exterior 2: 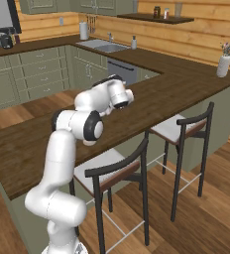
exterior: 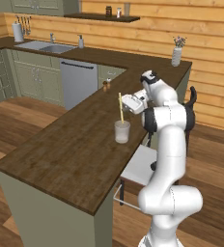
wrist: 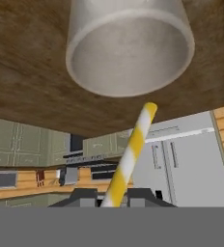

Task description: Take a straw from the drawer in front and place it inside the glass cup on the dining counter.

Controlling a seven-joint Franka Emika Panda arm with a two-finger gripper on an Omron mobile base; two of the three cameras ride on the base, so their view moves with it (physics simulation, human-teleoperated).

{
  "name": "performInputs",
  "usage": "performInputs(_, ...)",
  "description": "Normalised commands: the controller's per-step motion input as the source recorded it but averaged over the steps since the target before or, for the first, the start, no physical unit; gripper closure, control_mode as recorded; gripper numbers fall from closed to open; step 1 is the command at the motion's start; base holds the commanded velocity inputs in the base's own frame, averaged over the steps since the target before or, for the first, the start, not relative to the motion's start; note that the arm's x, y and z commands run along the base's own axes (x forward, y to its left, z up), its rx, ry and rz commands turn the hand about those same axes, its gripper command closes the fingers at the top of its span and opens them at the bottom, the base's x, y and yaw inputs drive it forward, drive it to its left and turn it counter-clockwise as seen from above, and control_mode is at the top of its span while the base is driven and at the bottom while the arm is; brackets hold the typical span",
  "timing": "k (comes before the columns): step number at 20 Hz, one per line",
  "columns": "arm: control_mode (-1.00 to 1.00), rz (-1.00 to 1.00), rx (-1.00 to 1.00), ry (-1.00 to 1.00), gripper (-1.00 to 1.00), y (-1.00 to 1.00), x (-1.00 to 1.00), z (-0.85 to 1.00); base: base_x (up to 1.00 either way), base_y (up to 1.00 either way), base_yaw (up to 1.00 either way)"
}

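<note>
The glass cup stands upright on the dark wood dining counter, near its right edge. My gripper hangs just above the cup, shut on the yellow straw. The straw stands nearly upright, its lower end at the cup's mouth. In the hand view the striped straw runs up from between my fingertips toward the cup's open rim, and its tip is just short of the rim. The drawer is out of view.
A white vase with flowers stands at the counter's far corner, and a small brown bottle stands behind the cup. Two stools line the counter's near side by my base. The sink is far left.
</note>
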Motion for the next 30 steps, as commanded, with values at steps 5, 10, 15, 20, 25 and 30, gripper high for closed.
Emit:
performInputs(5,-1.00,0.00,0.00,0.04,1.00,-0.03,0.00,0.11,0.00,0.00,0.00)
performInputs(10,-1.00,0.00,-0.01,0.00,1.00,0.00,0.16,-0.53,0.00,0.00,0.00)
performInputs(15,-1.00,0.00,0.00,0.00,1.00,0.00,0.16,-0.52,0.00,0.00,0.00)
performInputs(20,-1.00,0.00,0.00,0.00,1.00,0.00,0.02,-0.36,0.00,0.00,0.00)
performInputs(25,-1.00,0.00,0.00,-0.03,-1.00,0.00,0.00,-0.10,0.00,0.00,0.00)
performInputs(30,-1.00,0.00,-0.03,-0.13,-1.00,0.00,0.00,0.03,0.00,0.00,0.00)
